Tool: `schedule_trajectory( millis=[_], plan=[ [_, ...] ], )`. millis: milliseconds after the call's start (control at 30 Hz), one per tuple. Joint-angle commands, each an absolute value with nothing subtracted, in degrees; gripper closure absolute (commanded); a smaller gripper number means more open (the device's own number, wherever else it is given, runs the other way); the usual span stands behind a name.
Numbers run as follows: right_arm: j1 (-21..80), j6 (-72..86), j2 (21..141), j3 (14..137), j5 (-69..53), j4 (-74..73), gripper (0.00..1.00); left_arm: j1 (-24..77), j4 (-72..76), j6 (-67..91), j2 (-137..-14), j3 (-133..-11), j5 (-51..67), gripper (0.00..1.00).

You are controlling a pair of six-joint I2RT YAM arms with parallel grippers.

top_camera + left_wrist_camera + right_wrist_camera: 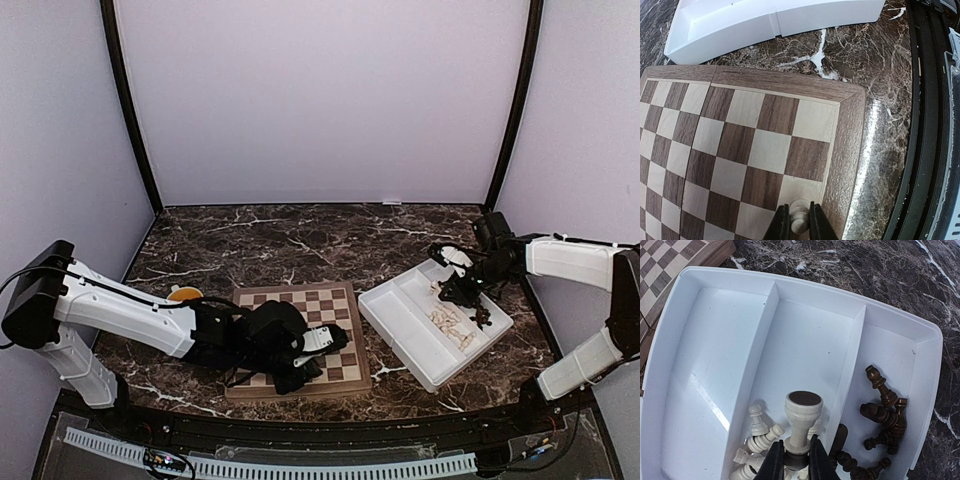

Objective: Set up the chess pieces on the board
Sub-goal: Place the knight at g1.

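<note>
The dark marble tabletop (300,240) is carrying everything. The left arm (120,312) is lying stretched from 9 o'clock, low across the wooden chessboard (322,305), which is sitting toward 6 o'clock of the tabletop. The right arm (572,258) is extending from 3 o'clock and hanging over the white compartmented tray (400,318), which is resting near the chessboard at its 3 o'clock, slightly apart from it.

In the right wrist view, a heap of cream pieces (757,437) is lying in the tray's middle compartment. A heap of dark brown pieces (885,412) is lying in the next compartment toward 3 o'clock.

The right jaws are standing narrow, gripping a tall cream piece (801,422) upside down above the middle compartment, its dark round base facing the camera. The left jaws are standing narrow too, gripping a cream pawn (800,216) over the outermost row of squares beside the chessboard's plain border. Whether the pawn is touching the wood cannot be told.

A small yellow round thing (185,293) is showing at 12 o'clock of the left arm, too hidden to name
</note>
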State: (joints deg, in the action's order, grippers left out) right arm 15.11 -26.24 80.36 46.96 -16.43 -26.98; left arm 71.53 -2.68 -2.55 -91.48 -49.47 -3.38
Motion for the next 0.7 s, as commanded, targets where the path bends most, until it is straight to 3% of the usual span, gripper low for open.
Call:
schedule_trajectory(
  millis=[0, 467, 567, 667],
  plan=[
    [15.52, -26.1, 79.71, 46.65, -16.1, -25.91, 0.95, 71.81, -2.72, -2.2, -91.28, -50.09, -2.15, 0.92],
    [15.53, -26.1, 79.63, 46.67, -15.91, -26.02, 0.95, 71.87, -0.75, -1.38, -92.19, -50.36, -1.66, 0.93],
    [15.53, -26.19, 79.52, 46.58, -15.91, -26.02, 0.95, 71.81, -0.83, -1.33, -92.4, -50.36, -1.82, 0.91],
    [15.56, -26.13, 79.48, 46.58, -15.91, -26.02, 0.95, 71.81, -1.06, -1.12, -92.13, -50.32, -2.35, 0.82]
  ],
)
